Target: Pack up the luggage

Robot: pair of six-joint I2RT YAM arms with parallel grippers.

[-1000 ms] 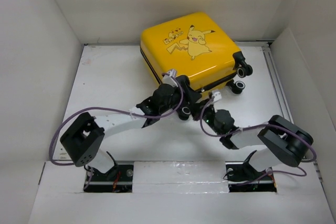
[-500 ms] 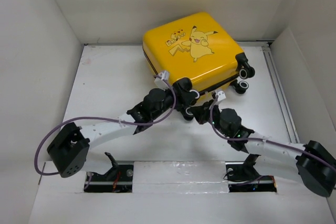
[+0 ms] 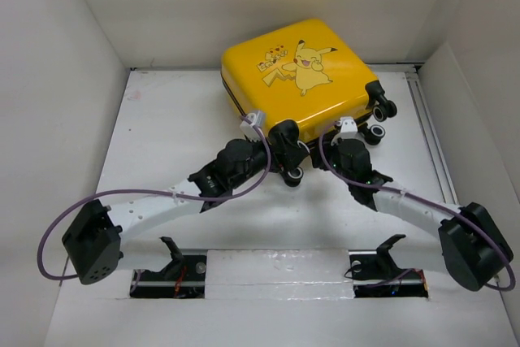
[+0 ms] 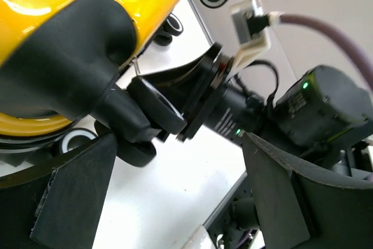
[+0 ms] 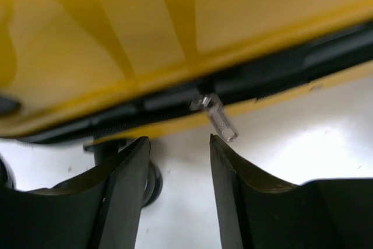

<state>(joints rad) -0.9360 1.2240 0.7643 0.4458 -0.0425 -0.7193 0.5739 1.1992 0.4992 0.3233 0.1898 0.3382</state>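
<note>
My left gripper [image 4: 178,144] has its jaws wide apart. A black wheel leg [image 4: 125,118] of the luggage [image 3: 296,79] sits between them, close to the finger at 8 o'clock. There is a big gap on the other side, so I am not gripping it. I cannot tell if the finger touches it.

My right gripper [image 5: 176,144] is partly open and holds nothing. Just past its tips, at 12 o'clock, a small silver zipper pull [image 5: 214,118] hangs from the black zipper band [image 5: 175,100]. The pull is not between the fingers.

From above, both grippers are at the near side of the luggage, at its 6 o'clock edge. The left one is by a corner wheel [image 3: 293,175]. The right one is near the wheels at 4 o'clock.

The luggage lies flat and zipped shut at 12 o'clock on the white table [image 3: 179,119]. Its yellow lid faces up and shows a Pikachu picture [image 3: 307,67]. There are small letters [image 3: 270,59] beside the picture, at its 9 o'clock, but they are too small for me to read.
</note>
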